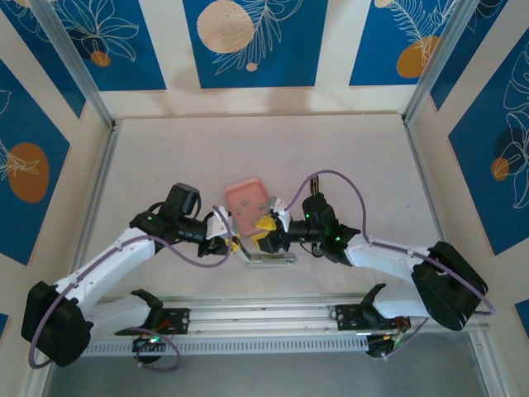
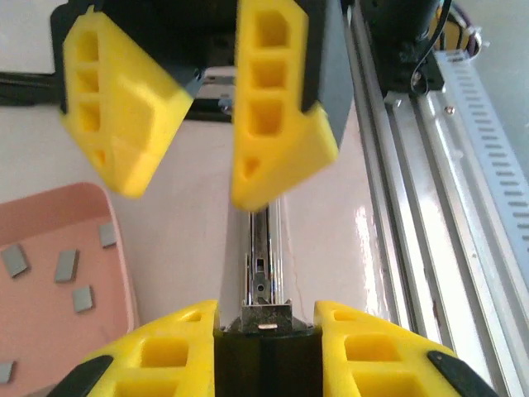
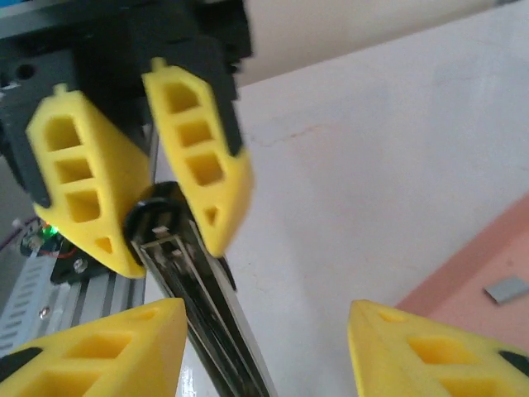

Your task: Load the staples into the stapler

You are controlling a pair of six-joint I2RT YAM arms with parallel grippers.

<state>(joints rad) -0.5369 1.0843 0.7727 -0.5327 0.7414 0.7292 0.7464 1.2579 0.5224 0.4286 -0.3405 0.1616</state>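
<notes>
The slim silver stapler (image 1: 270,257) is held above the table in front of the pink tray (image 1: 246,192). In the left wrist view its open silver channel (image 2: 263,248) runs away from me. My left gripper (image 2: 264,318) is shut on the stapler's black end. My right gripper (image 3: 266,308) hovers open over the stapler (image 3: 215,331), which passes near its left finger. In that view the left gripper's fingers (image 3: 198,165) clamp the black end. Several small grey staples (image 2: 64,265) lie in the tray (image 2: 41,223), and one staple (image 3: 506,289) shows at the right edge.
An aluminium rail (image 1: 264,318) runs along the near table edge, close beside the stapler (image 2: 446,207). Metal posts and patterned walls (image 1: 248,41) enclose the table. Bare tabletop (image 1: 347,157) lies behind and to the right of the tray.
</notes>
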